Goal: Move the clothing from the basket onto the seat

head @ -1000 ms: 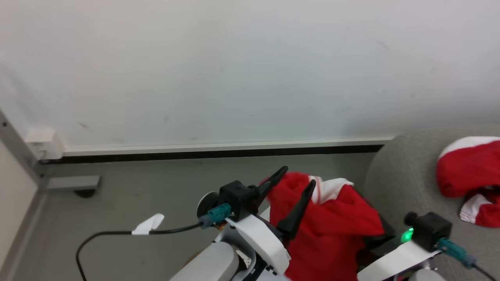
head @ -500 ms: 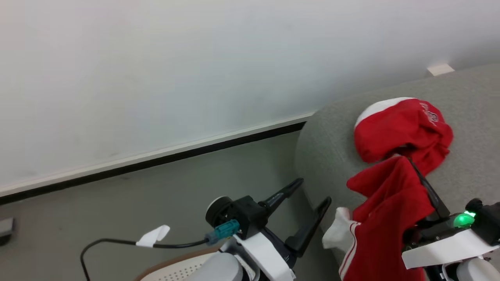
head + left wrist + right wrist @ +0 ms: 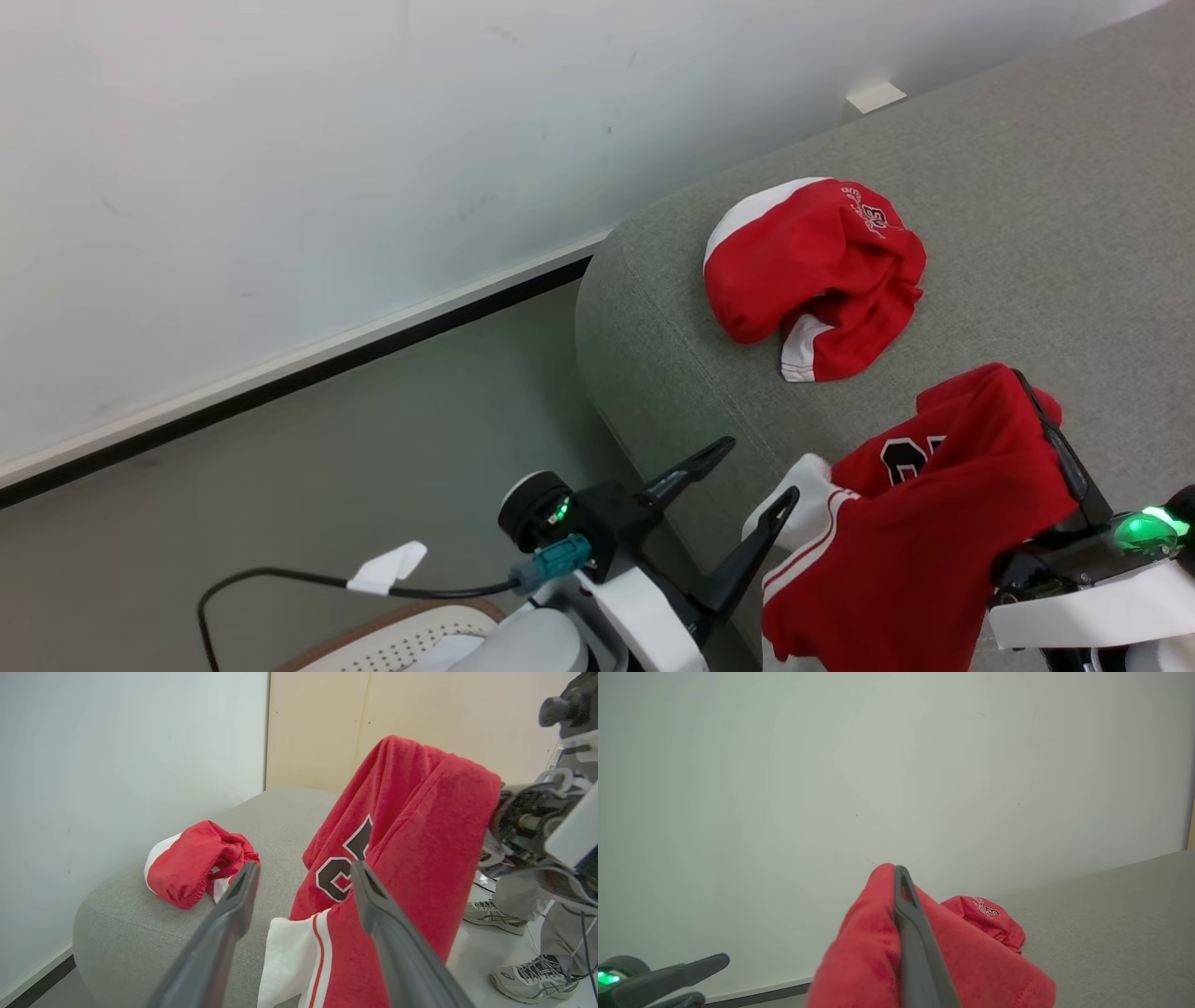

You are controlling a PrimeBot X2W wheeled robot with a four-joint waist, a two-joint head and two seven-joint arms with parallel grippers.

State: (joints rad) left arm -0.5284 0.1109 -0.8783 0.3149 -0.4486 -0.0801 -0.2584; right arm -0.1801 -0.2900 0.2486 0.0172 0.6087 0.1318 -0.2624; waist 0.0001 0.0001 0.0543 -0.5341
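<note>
Transfer step: right pincer [image 3: 1027, 387] clamped on red white-trimmed sports garment [image 3: 934, 541] hanging at the large light-grey fabric sofa [image 3: 1027, 187] edge; left pincer [image 3: 761, 469] apart, empty. Next, likely: carry farther over, lower, unclamp.

One garment [image 3: 812, 271] on seat [image 3: 1027, 233] at its wall-side end; second garment [image 3: 934, 532] over the near edge, maybe touching; basket [image 3: 420, 635] on floor [image 3: 373, 420] to the left.

Soft, even light is filling the room, the white wall [image 3: 896, 765] is looking greyer toward the edges, the red clothing [image 3: 812, 271] is casting only a faint shadow on the seat [image 3: 1027, 187], and the left gripper [image 3: 304, 865] is looking a bit blurry up close.
</note>
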